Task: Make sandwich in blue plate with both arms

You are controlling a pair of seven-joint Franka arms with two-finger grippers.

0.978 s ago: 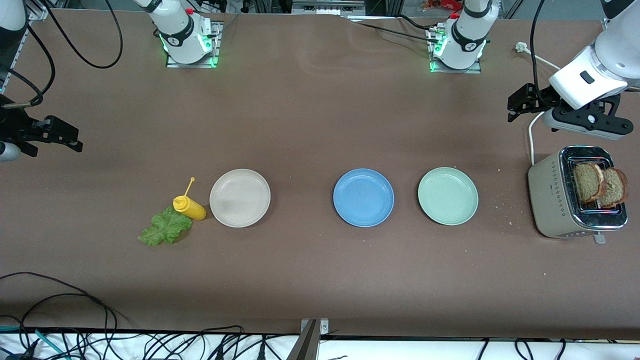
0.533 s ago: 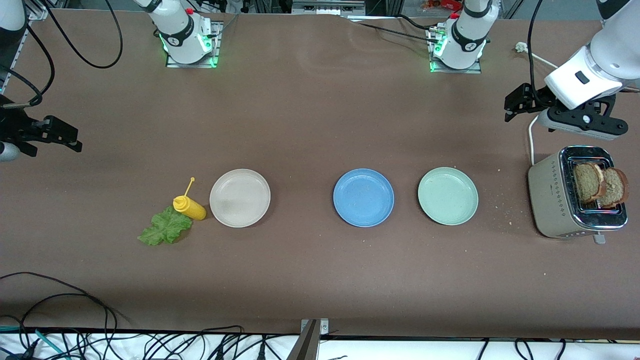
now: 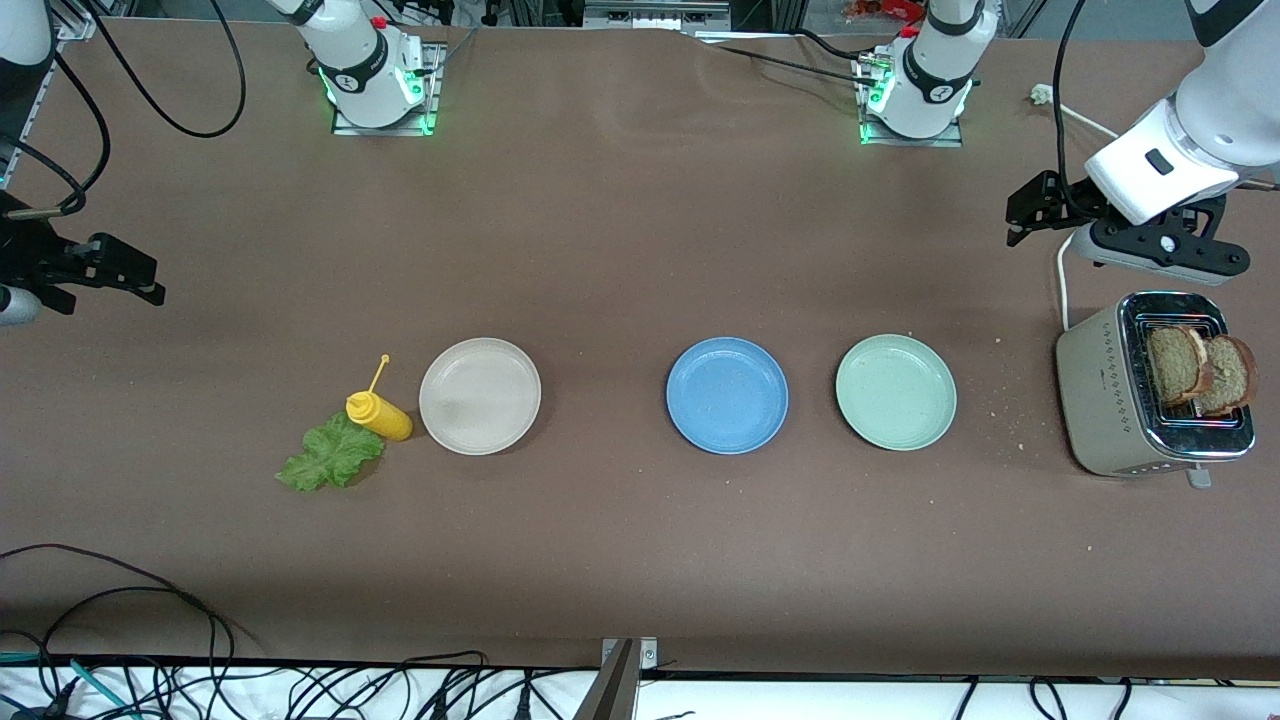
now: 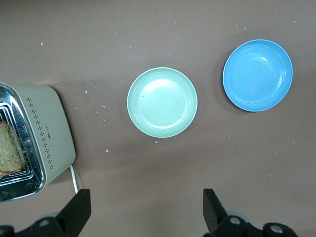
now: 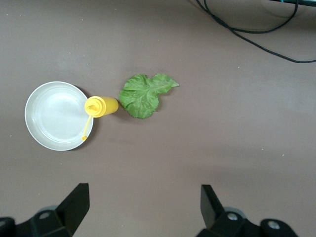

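The blue plate (image 3: pixel 727 395) is empty at the table's middle; it also shows in the left wrist view (image 4: pixel 257 75). Two brown bread slices (image 3: pixel 1178 362) (image 3: pixel 1228 375) stand in the toaster (image 3: pixel 1100 400) at the left arm's end. The green lettuce leaf (image 3: pixel 330 453) lies on the table toward the right arm's end and shows in the right wrist view (image 5: pixel 145 94). My left gripper (image 3: pixel 1018 218) is open and empty in the air, over bare table near the toaster (image 4: pixel 145 200). My right gripper (image 3: pixel 155 280) is open and empty, over bare table at its end (image 5: pixel 144 195).
A pale green plate (image 3: pixel 896 392) sits between the blue plate and the toaster. A beige-white plate (image 3: pixel 480 396) and a yellow mustard bottle (image 3: pixel 378 413) lie beside the lettuce. The toaster's white cord (image 3: pixel 1062 275) runs under the left hand. Crumbs lie around the toaster.
My left gripper has hardly moved. The right arm and all objects have stayed put.
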